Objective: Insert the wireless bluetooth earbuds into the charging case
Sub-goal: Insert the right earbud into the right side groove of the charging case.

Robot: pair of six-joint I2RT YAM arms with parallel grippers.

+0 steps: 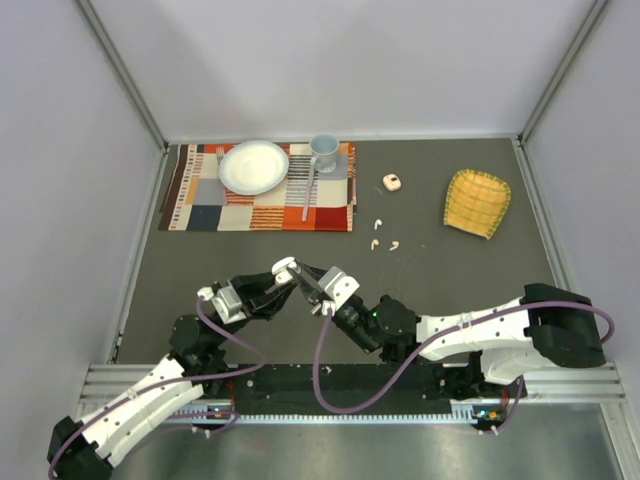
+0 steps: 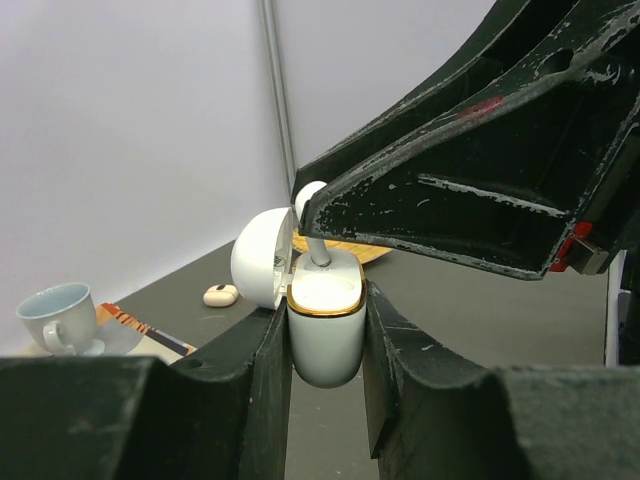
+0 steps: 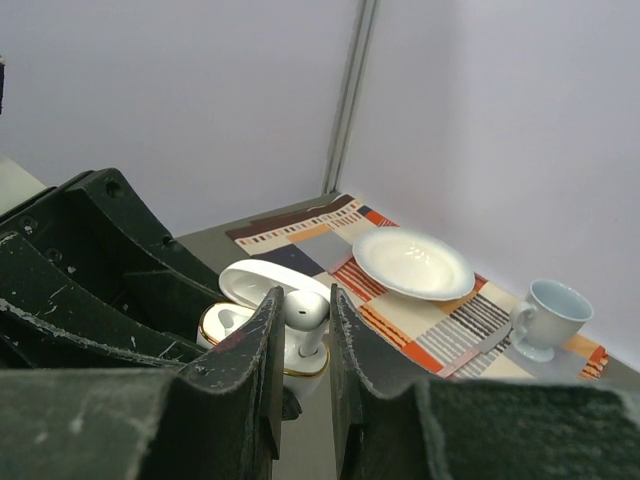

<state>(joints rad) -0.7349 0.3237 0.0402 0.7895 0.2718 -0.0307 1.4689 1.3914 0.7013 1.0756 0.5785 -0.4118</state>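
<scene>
Grey table [image 1: 450,280] with a striped mat [image 1: 200,215], walled by pale panels [image 1: 350,60]; left tool [image 1: 284,271] clamps the open charging case [image 2: 325,350], right tool [image 1: 314,281] pinches an earbud [image 3: 304,308] at its socket

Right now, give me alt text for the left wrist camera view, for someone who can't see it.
The left gripper clamps an open white charging case upright, while the right gripper holds an earbud stem-down at its opening. Behind, on the table, sit a second small case and a pale blue cup.
</scene>
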